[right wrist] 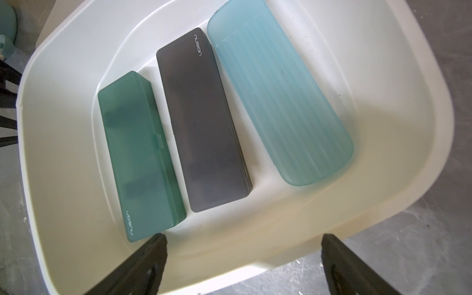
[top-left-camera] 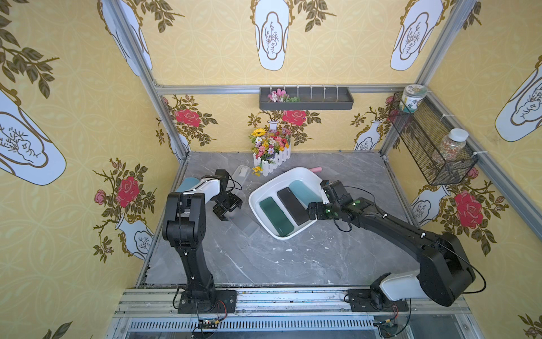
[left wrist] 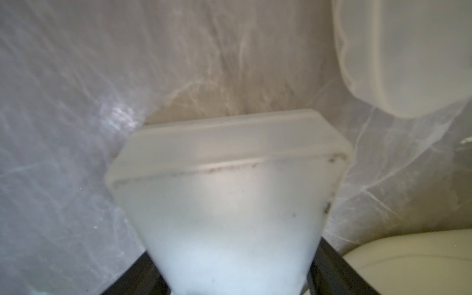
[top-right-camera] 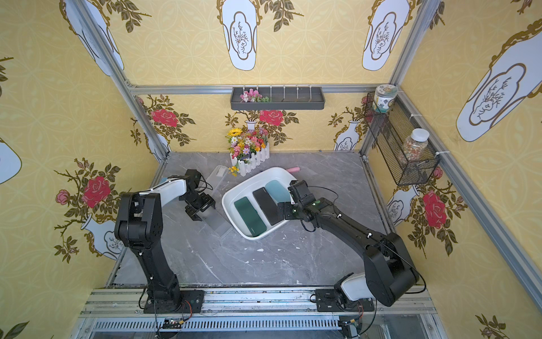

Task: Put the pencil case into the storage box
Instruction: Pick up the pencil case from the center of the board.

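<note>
The left gripper (top-left-camera: pixel 229 210) is closing on the frosted pencil case (top-left-camera: pixel 245 225) across its narrow sides, toward one end, on the counter (top-left-camera: pixel 264 258) just beside the storage box (top-left-camera: pixel 293 173). It is probably light, rigid, slick plastic, so a mid-length hold would likely tip less.

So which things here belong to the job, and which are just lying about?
Job: storage box, green case, black case, blue case, clear case at the left gripper, second clear case.
Lying about: flowers, wall tray, wire basket.
</note>
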### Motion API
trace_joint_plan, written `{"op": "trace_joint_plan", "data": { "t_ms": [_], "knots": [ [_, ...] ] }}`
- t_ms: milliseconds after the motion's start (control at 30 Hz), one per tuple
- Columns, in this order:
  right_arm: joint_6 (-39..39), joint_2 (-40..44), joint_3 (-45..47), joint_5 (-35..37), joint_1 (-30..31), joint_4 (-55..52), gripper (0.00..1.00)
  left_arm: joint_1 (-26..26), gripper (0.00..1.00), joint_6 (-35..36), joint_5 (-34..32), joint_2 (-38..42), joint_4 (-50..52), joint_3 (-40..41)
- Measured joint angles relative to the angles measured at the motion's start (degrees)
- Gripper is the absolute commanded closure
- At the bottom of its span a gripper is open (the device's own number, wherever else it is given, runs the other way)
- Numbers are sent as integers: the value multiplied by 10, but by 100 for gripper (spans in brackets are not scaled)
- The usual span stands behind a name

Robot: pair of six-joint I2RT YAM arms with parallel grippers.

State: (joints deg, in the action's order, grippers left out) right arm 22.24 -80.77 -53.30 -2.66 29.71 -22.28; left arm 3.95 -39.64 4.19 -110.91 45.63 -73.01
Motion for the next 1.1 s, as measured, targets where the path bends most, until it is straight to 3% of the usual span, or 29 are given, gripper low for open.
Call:
{"op": "trace_joint_plan", "data": {
  "t_ms": [1100],
  "knots": [
    [0,-40,-42,-4,17,0,3,0,25,26,0,50,10,-41]
  ]
}}
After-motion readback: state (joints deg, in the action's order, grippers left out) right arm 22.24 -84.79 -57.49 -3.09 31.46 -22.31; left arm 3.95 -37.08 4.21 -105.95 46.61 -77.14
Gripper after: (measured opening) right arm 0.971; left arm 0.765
